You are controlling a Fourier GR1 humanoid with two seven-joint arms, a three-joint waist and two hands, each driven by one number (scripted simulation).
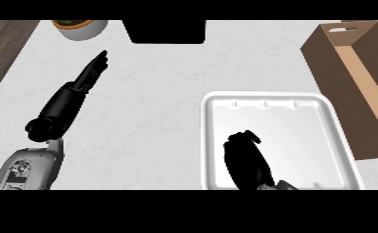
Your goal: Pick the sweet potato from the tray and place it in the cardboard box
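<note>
The white tray (295, 102) lies at the lower right of the counter. My right hand (245, 159) is down inside the tray's left half with its fingers curled under. No sweet potato shows anywhere; the curled hand covers the spot where it would lie. The open cardboard box (347, 72) stands just right of the tray, along the right edge, and what shows of its inside is bare brown. My left hand (92, 69) rests at the upper left of the counter, fingers straight and pointing away, holding nothing.
A white pot with a plant (80, 28) stands at the far left corner. A black block (166, 31) sits at the back middle. A dark wooden strip (13, 42) borders the counter on the left.
</note>
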